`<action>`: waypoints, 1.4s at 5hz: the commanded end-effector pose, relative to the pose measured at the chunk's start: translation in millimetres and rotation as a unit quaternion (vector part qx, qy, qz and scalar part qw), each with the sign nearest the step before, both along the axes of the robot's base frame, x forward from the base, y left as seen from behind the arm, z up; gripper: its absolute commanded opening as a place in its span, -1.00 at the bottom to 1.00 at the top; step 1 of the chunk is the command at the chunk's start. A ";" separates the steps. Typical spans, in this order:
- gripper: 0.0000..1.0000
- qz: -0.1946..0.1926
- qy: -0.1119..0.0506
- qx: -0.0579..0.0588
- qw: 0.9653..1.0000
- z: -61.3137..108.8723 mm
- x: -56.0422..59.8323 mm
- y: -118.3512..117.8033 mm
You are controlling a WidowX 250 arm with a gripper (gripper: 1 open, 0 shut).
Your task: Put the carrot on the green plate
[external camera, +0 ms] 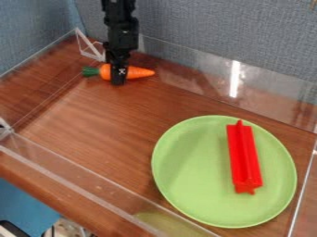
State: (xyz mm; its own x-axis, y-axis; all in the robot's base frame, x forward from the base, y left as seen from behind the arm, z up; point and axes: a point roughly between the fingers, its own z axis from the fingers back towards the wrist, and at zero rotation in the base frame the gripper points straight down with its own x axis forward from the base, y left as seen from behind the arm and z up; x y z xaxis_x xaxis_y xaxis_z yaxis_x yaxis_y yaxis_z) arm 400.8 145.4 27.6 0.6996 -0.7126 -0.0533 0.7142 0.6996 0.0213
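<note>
Over the wooden table, end effector points straight down at carrot.

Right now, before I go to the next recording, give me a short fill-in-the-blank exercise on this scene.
1. The gripper is down over the ____.
2. The red bar lies on the ____ plate.
3. The carrot lies on the wooden table, ____ from the plate.

Missing words: carrot; green; apart
</note>
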 end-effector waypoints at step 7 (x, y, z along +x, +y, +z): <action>-1.00 -0.019 -0.041 -0.051 0.998 -4.3 20.5 10.6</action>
State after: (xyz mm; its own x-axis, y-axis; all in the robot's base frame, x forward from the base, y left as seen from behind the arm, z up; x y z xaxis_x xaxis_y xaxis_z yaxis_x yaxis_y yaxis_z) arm 411.4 152.2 24.8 0.6794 -0.7312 0.0611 0.7332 0.6798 -0.0181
